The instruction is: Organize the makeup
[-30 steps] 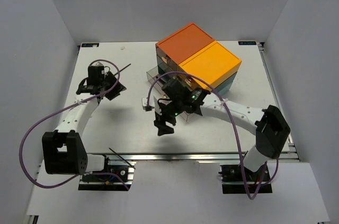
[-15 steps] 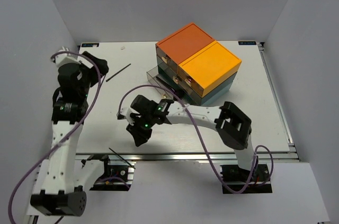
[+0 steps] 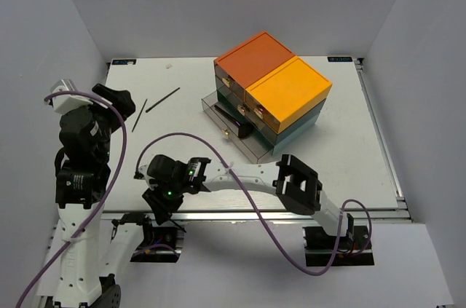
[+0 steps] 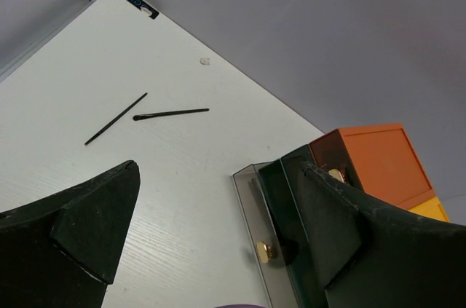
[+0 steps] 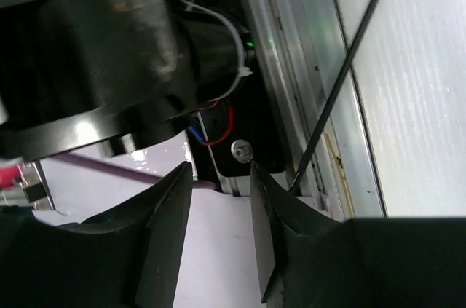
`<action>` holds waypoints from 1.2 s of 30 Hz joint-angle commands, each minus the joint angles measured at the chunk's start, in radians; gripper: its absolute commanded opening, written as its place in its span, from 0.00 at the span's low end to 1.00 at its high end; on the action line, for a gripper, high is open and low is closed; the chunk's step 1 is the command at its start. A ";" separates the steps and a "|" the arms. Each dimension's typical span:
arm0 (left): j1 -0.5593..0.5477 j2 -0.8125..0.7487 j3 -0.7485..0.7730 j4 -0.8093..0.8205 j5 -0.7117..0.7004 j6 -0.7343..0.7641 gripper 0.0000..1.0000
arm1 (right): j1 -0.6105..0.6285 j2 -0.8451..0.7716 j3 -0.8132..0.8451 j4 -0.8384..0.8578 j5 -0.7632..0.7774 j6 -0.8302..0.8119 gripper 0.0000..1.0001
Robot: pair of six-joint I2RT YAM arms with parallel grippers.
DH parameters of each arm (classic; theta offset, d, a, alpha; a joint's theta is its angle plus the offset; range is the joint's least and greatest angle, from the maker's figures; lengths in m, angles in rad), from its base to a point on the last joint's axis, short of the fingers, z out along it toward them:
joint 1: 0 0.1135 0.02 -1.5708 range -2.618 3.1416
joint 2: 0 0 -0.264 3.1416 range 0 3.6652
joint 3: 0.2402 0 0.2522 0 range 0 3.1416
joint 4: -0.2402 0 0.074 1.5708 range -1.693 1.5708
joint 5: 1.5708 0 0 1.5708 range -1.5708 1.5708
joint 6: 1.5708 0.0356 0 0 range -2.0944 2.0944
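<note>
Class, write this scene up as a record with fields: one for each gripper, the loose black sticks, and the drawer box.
left gripper: open, empty, high over the far left of the table
right gripper: slightly open, empty, at the table's near edge
far sticks: left stick and right stick, thin, black, lying flat, not touching
near stick: thin, black, crossing the near edge rail
drawer box: orange and yellow tops
clear drawer: open
</note>
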 commanded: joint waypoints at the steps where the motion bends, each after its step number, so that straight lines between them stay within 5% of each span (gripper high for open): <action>1: 0.007 -0.013 0.013 -0.047 -0.015 0.017 0.98 | -0.015 0.045 0.034 -0.025 0.042 0.078 0.44; 8: 0.007 -0.030 -0.003 -0.055 -0.013 0.026 0.98 | 0.000 0.093 0.077 -0.035 0.136 0.035 0.53; 31: 0.005 -0.043 -0.036 -0.050 0.010 0.023 0.98 | 0.003 0.209 0.097 -0.019 0.142 0.045 0.46; 36: 0.007 -0.053 -0.033 -0.064 0.004 0.026 0.98 | 0.011 0.234 0.100 -0.018 0.148 0.043 0.38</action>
